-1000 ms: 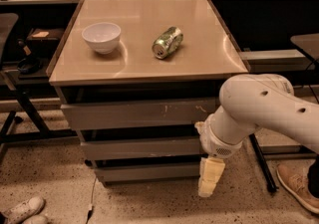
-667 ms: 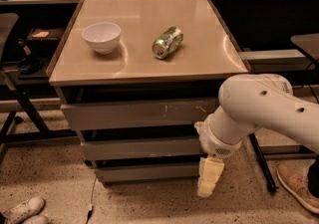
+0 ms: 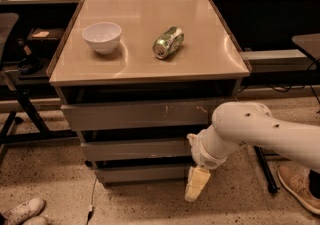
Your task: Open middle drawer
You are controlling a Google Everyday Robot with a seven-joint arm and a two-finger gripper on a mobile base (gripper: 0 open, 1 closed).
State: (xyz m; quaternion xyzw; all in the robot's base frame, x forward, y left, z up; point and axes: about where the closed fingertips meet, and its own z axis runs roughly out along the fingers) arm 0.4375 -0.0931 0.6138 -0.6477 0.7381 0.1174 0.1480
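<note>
The middle drawer [image 3: 132, 149] is a wide, shallow, plain grey front in the cabinet under the table, and it is closed. Above it is the taller grey front with pale scratch marks [image 3: 140, 114]. Below it is the narrowest grey front [image 3: 142, 173]. My gripper [image 3: 196, 185] hangs pointing down from the white arm [image 3: 250, 131]. It is in front of the cabinet's lower right corner, just below the right end of the middle drawer, and holds nothing that I can see.
On the tan table top [image 3: 210, 59] stand a white bowl [image 3: 102, 36] and a green can [image 3: 168, 42] lying on its side. A chair base [image 3: 15, 114] is at the left, shoes [image 3: 22, 211] at the bottom left, and a person's shoe [image 3: 299, 185] at the right.
My arm and gripper have moved left and slightly down, closer to the cabinet's lower right corner. The drawers, bowl and can have not moved.
</note>
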